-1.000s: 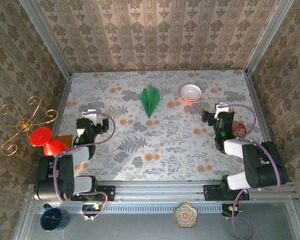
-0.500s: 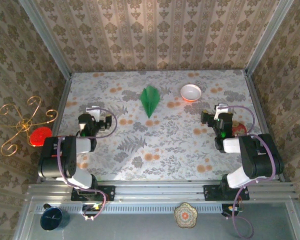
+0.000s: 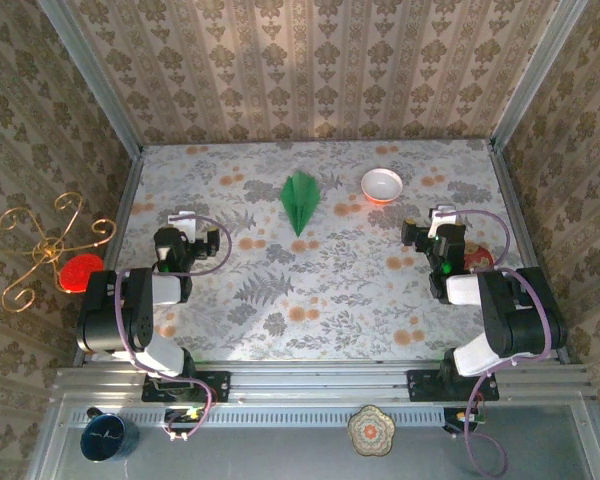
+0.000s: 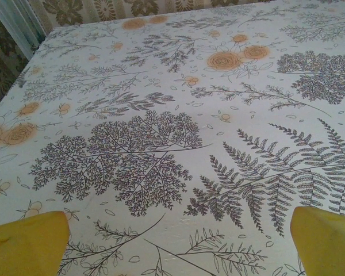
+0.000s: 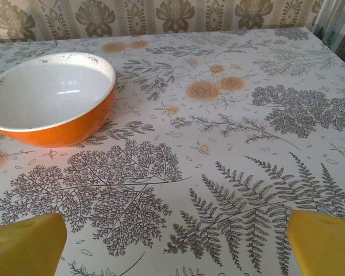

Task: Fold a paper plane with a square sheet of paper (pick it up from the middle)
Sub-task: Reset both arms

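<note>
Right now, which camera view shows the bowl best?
The right wrist view: the bowl is close and large, its white inside and orange outer wall plain, its left edge cropped. In the top external view the bowl is small, standing right of the green paper plane.
</note>
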